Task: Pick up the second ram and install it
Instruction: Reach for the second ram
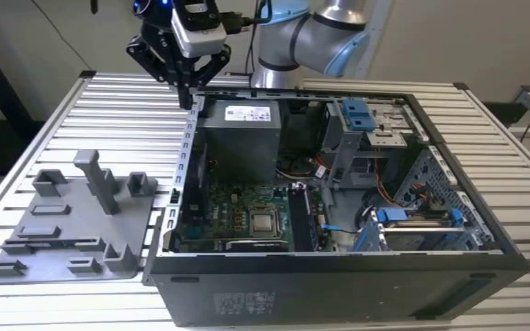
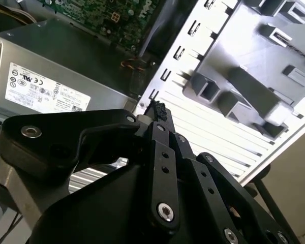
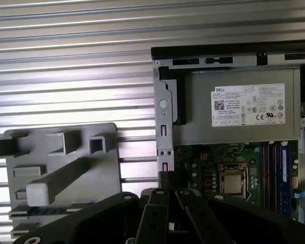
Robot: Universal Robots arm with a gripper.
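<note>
Grey plate (image 1: 63, 234): lower left (posts, slots), beside case.
Case (image 1: 339, 289): open; board (image 1: 237, 207), supply (image 1: 237, 134) inside.
Claw (image 1: 188, 96): upper left, narrow, tips together, above case's corner.

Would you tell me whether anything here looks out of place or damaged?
Nothing stands out. The open computer case sits square on the table, the grey fixture plate lies flat beside it, and the gripper hangs shut above the case's corner by the power supply.
</note>
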